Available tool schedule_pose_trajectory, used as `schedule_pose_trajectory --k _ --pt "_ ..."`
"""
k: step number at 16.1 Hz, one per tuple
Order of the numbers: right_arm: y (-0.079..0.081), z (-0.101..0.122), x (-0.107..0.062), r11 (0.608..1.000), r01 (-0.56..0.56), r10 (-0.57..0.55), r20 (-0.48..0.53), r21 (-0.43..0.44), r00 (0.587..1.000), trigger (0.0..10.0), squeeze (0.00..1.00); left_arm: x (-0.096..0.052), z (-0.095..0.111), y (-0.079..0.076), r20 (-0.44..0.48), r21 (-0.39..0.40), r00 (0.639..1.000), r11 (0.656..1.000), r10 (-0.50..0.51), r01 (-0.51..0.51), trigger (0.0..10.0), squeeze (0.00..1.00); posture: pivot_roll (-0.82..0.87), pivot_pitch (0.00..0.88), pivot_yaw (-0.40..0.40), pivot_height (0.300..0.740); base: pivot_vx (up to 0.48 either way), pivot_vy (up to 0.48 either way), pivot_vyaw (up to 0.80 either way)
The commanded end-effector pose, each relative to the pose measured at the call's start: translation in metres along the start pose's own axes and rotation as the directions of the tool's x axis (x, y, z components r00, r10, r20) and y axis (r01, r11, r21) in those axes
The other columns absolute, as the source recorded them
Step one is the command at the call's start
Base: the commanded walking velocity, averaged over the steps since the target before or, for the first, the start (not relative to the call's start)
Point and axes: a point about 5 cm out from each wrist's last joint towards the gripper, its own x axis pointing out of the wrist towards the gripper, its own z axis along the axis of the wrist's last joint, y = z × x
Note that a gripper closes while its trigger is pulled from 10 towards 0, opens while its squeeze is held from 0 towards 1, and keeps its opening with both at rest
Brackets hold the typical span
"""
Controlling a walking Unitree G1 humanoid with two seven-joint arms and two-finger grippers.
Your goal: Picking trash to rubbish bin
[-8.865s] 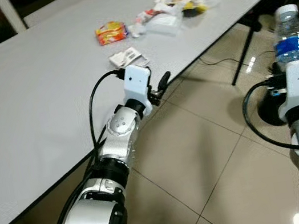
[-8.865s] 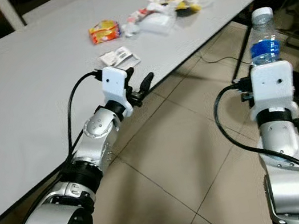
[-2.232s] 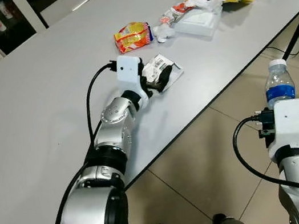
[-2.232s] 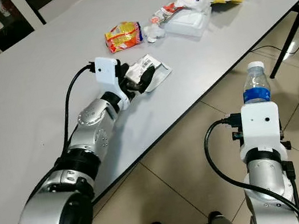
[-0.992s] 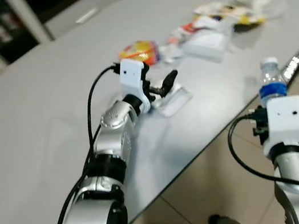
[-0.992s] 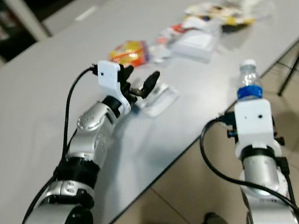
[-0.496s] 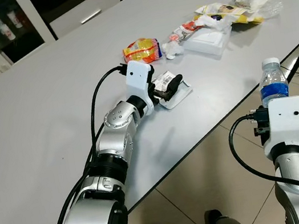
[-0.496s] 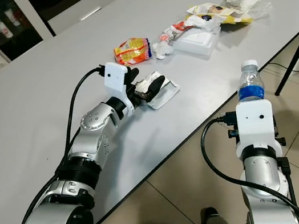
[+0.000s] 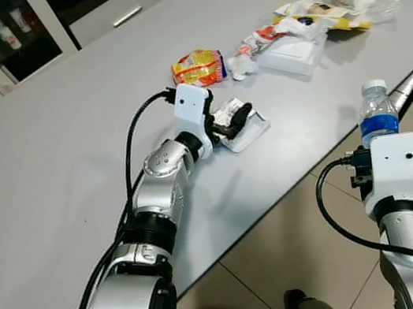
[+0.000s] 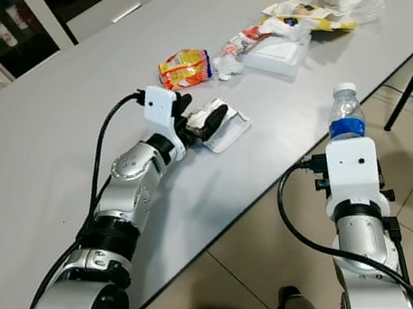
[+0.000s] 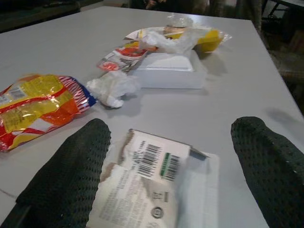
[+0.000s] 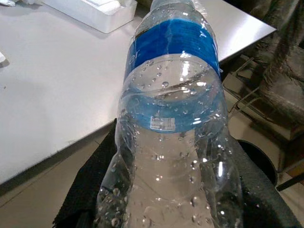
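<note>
You're at the pick-up step. On the grey table (image 9: 46, 151), mid-frame, your left gripper (image 9: 234, 120) straddles the torn white wrapper (image 11: 156, 183) with its fingers (image 11: 66, 175) spread wide, not yet clenched; next you need to close on it and lift. Lower right, your right gripper (image 12: 166, 199) grasps the water bottle (image 9: 376, 112). The rubbish bin isn't identifiable. The trash pile (image 10: 302, 13) sits upper right.

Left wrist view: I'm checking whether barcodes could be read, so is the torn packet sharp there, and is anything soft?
Left wrist view: torn packet sharp, barcode lines distinct; black fingers at the edges slightly soft. Left eye view: packet small, print unreadable.
</note>
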Motion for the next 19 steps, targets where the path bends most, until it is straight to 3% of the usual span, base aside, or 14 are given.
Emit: schedule_pose_trajectory --k 1,4,5,6,9,10,13,19 --pt "0.001 0.001 -0.002 1.000 -0.006 0.006 0.006 0.005 1.000 10.0 0.00 0.000 -0.001 0.002 -0.019 0.009 1.000 1.000 -0.001 0.001 10.0 0.00 -0.03 0.184 0.115 0.740 0.000 0.000 0.00" --pt "0.002 0.001 -0.002 1.000 -0.007 0.007 0.005 0.006 1.000 10.0 0.00 0.000 -0.003 0.002 -0.040 0.014 0.999 1.000 -0.004 0.005 10.0 0.00 -0.03 0.186 0.116 0.740 0.000 0.000 0.00" --pt "0.001 -0.001 -0.009 1.000 0.009 -0.009 -0.006 0.004 1.000 10.0 0.00 -0.007 -0.026 0.023 -0.248 0.025 0.955 0.987 0.163 -0.162 10.0 1.00 -0.05 0.226 0.144 0.740 0.000 0.000 0.00" --pt "0.000 -0.001 -0.012 1.000 0.018 -0.018 -0.012 0.001 1.000 10.0 0.00 -0.015 -0.038 0.034 -0.338 0.041 0.904 0.964 0.260 -0.262 10.0 1.00 -0.06 0.228 0.146 0.740 0.000 0.000 0.00" --pt "-0.001 -0.002 -0.012 1.000 0.020 -0.020 -0.013 -0.002 1.000 10.0 0.00 -0.015 -0.044 0.028 -0.346 0.043 0.908 0.971 0.237 -0.237 10.0 1.00 -0.06 0.228 0.146 0.740 0.000 0.000 0.00" --pt "-0.001 -0.002 -0.012 1.000 0.020 -0.020 -0.013 -0.002 1.000 10.0 0.00 -0.015 -0.044 0.028 -0.346 0.049 0.908 0.971 0.237 -0.234 10.0 0.00 -0.06 0.228 0.146 0.740 0.000 0.000 0.00" --pt "0.000 -0.001 -0.011 1.000 0.018 -0.018 -0.010 -0.004 1.000 10.0 0.00 -0.014 -0.043 0.031 -0.361 0.060 0.894 0.964 0.264 -0.260 10.0 0.00 -0.05 0.226 0.144 0.740 0.000 0.000 0.00" --pt "0.000 -0.002 -0.010 1.000 0.017 -0.017 -0.010 -0.005 1.000 10.0 0.00 -0.009 -0.023 0.041 -0.315 -0.024 0.907 0.953 0.278 -0.301 10.0 0.00 -0.05 0.220 0.141 0.740 0.000 0.000 0.00"
